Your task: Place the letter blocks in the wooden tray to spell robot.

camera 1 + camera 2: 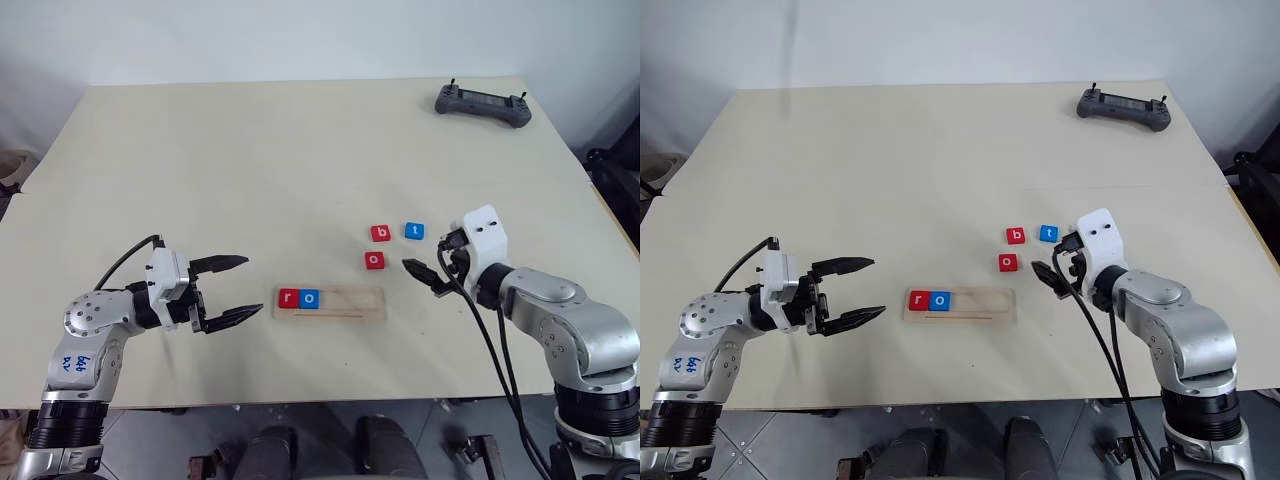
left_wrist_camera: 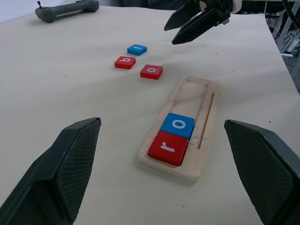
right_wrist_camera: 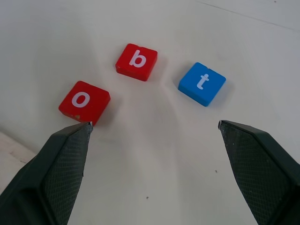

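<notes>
Wooden tray (image 1: pixel 330 303) holds red r (image 1: pixel 289 297) and blue o (image 1: pixel 309 298); right wrist view reads loose o (image 3: pixel 84 101), b (image 3: pixel 136 61), t (image 3: pixel 202 83); left pincer (image 1: pixel 232 291) and right pincer (image 3: pixel 154 173) both gape, empty.

You've got a wooden tray (image 2: pixel 202 123) of pale raw-looking wood, matt, grain and faint scuffs showing, groove cut smooth. Red r block (image 2: pixel 168 147) and blue o block (image 2: pixel 177 125) in it look like painted or plastic tiles, satin sheen, white letters flat. Just ahead of your right gripper (image 3: pixel 152 129): red o block (image 3: pixel 84 102), red b block (image 3: pixel 136 62), blue t block (image 3: pixel 202 83), same smooth finish, edges slightly chipped on the o. Fingers (image 3: pixel 56 173) are black, matt, cross-hatched texture. Table (image 1: pixel 250 160) is beige, matt, smooth, lightly speckled. Controller (image 1: pixel 482 104) far beyond that hand looks like dark grey matt plastic.
</notes>
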`<state>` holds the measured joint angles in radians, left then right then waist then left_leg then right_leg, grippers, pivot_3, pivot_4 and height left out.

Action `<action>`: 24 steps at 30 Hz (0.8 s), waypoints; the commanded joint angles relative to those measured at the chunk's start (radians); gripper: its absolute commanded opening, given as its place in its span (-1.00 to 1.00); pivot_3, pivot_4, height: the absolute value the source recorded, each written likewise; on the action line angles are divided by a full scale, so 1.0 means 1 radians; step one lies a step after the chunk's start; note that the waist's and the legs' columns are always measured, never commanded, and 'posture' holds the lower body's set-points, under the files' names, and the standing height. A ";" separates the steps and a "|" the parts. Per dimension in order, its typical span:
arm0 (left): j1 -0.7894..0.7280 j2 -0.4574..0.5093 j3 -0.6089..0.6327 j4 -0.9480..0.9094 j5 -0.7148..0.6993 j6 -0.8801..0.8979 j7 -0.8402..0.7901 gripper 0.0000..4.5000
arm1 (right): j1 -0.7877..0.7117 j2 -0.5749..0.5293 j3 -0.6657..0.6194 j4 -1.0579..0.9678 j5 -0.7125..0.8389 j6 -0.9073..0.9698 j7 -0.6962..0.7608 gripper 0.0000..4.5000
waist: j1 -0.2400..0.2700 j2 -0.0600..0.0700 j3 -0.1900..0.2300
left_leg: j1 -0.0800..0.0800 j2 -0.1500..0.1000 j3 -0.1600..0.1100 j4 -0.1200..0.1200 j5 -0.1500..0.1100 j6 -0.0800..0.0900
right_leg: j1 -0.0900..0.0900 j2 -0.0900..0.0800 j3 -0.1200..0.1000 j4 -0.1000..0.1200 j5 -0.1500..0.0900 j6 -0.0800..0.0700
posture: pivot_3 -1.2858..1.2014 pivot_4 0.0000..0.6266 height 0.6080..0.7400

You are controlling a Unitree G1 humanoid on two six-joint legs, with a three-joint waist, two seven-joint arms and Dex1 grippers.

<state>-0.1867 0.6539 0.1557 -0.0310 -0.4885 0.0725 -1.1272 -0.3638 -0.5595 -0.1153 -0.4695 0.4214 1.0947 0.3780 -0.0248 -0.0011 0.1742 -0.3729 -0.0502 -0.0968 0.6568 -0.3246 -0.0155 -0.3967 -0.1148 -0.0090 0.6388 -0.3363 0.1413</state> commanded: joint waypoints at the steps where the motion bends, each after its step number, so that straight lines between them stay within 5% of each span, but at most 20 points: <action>1: -0.004 0.003 0.009 -0.012 -0.006 -0.010 -0.004 0.99 | -0.004 0.003 0.003 -0.038 0.008 -0.026 0.007 1.00 | 0.000 0.000 0.000 | 0.000 0.000 0.000 0.000 0.000 0.000 | 0.000 0.000 0.000 0.000 0.000 0.000 | 0.03 -0.52 1.00; 11: 0.006 0.007 0.019 -0.018 0.002 -0.017 0.011 0.99 | -0.138 0.092 0.088 0.019 -0.007 0.017 -0.040 1.00 | -0.003 0.000 0.000 | 0.000 0.001 0.000 -0.001 0.000 0.000 | 0.000 0.001 0.000 -0.001 0.000 0.000 | 0.03 -0.52 1.00; 24: 0.070 0.008 0.041 -0.101 -0.012 0.000 0.051 0.99 | -0.332 0.329 0.192 0.302 -0.196 -0.022 -0.279 1.00 | -0.004 0.000 0.000 | 0.000 -0.002 -0.001 -0.001 0.000 0.000 | -0.002 -0.001 0.000 0.004 0.000 0.000 | 0.03 -0.52 1.00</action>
<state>-0.1264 0.6550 0.1787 -0.0850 -0.4852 0.0735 -1.0824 -0.6768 -0.2374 0.0818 -0.1670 0.2540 1.1075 0.1282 -0.0286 -0.0011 0.1742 -0.3728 -0.0522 -0.0978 0.6561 -0.3243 -0.0159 -0.3993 -0.1159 -0.0088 0.6429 -0.3363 0.1412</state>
